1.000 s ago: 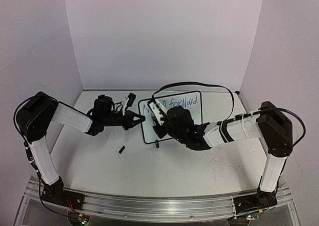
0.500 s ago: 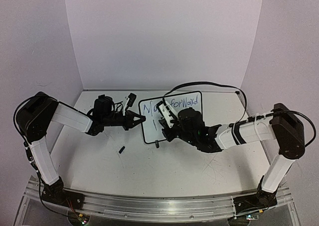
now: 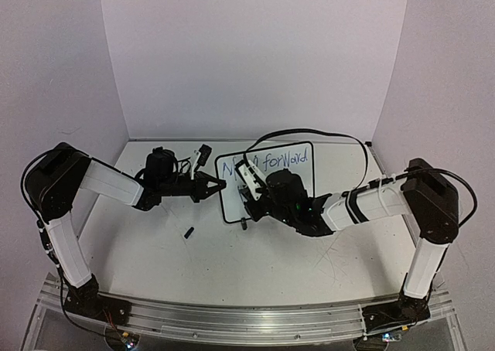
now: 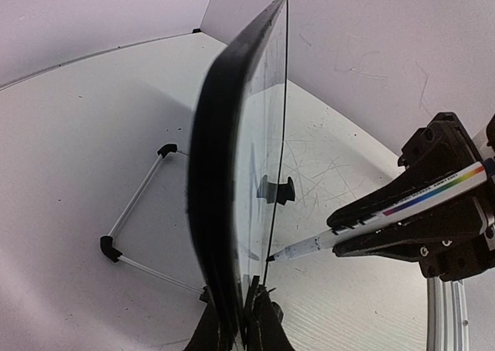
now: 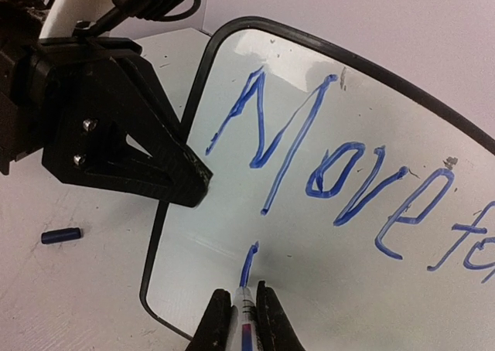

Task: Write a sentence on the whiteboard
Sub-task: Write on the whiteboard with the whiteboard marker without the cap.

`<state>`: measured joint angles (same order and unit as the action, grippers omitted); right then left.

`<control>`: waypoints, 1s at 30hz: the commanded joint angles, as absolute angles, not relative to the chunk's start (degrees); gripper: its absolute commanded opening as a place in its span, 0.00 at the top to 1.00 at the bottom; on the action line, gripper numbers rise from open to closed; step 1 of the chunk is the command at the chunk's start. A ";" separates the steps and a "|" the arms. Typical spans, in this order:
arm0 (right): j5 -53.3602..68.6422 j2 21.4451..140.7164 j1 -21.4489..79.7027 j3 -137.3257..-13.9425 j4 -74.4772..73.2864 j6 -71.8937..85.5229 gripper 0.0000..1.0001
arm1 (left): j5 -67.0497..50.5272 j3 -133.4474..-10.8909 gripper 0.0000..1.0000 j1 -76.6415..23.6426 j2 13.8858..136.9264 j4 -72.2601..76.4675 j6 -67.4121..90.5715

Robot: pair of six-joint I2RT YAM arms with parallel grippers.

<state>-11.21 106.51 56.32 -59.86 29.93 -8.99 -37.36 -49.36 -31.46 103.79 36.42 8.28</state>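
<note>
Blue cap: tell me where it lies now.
Top view: the blue cap lies on the table, just left of the lower left corner of the whiteboard, not touching it.

One whiteboard (image 5: 363,289), one marker (image 4: 433,194), one cap (image 3: 188,232), two grippers: left gripper (image 3: 220,185), right gripper (image 5: 241,311).

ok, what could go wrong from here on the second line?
1. The left claw holds the whiteboard by its left edge only; marker pressure from the right claw could swing or tip it.
2. The lone stroke under "Move" starts low, so the line may crowd the bottom frame.
</note>
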 commanded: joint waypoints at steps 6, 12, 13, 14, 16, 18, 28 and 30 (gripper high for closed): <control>-14.88 108.42 55.78 -63.81 31.43 -8.54 1.00 | -27.62 -49.02 1.00 -30.41 103.18 33.14 3.79; -19.23 108.00 55.65 -63.20 31.04 -7.91 1.00 | -27.60 -49.03 1.00 -30.43 103.26 33.07 3.78; -19.81 107.82 55.68 -62.90 31.05 -7.84 1.00 | -27.59 -49.00 1.00 -30.41 103.17 33.06 3.78; -20.27 107.68 55.66 -62.57 30.98 -7.72 1.00 | -27.59 -48.99 1.00 -30.41 103.18 33.06 3.78; -21.08 107.17 55.64 -61.87 30.94 -7.36 1.00 | -27.55 -49.01 1.00 -30.41 103.24 33.10 3.78; -21.23 106.80 55.67 -61.07 30.89 -6.98 1.00 | -27.57 -49.01 1.00 -30.41 103.22 33.09 3.76; -19.63 106.44 55.78 -58.41 30.02 -5.05 1.00 | -27.57 -49.12 1.00 -30.50 103.17 32.93 3.69; -19.29 106.60 55.77 -58.28 29.99 -4.84 1.00 | -27.58 -49.16 1.00 -30.51 103.18 32.92 3.69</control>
<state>-17.15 107.24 56.60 -59.17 30.36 -6.22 -36.82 -49.36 -31.46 103.79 36.17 8.51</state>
